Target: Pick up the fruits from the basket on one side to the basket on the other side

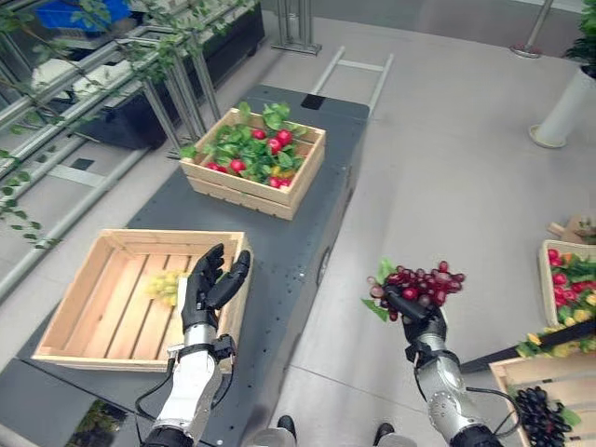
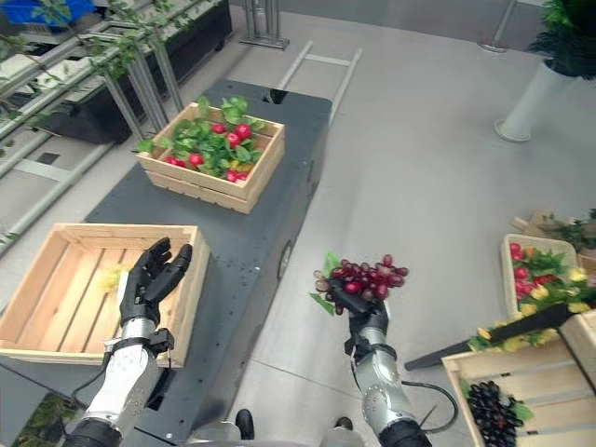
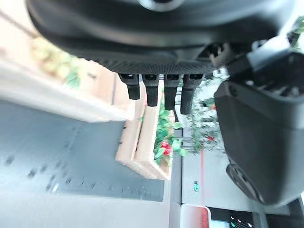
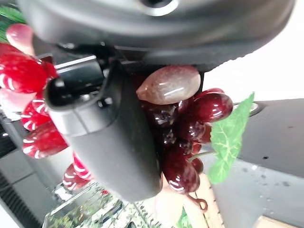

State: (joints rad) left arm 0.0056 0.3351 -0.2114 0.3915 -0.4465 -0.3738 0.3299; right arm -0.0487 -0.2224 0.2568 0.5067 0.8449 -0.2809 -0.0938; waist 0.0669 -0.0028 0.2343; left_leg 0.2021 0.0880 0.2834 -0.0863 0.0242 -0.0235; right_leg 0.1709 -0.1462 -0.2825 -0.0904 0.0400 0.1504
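In the left eye view, the right hand (image 1: 424,321) is raised over the floor, off the right edge of the dark grey worktop (image 1: 279,251), its fingers curled round a bunch of dark red plastic grapes with green leaves (image 1: 417,285). That bunch is well apart from the shallow pale wooden crate (image 1: 88,303) on the worktop's near left part, which already holds a small bunch of yellow-green grapes (image 1: 164,286). The left hand (image 1: 209,289) hovers above that crate's right wall, fingers straight and spread, holding nothing. At the worktop's far end sits a second slatted wooden crate of red fruit and green leaves (image 1: 253,156).

In the right eye view, another pale wooden crate holding black grapes (image 2: 507,396) stands to the right of the worktop.

In the left wrist view, the left hand's fingers (image 3: 151,92) hang straight, the far crate beyond them.

In the right wrist view, the thumb (image 4: 107,137) lies across the bunch, pressing glossy maroon grapes, one paler and larger, with a serrated leaf sticking out.

The hold looks to be on the edge of the cluster, so much of it hangs free; on the long carry to the shallow crate it could swing and slip out onto the floor, or catch on the crate's wall.
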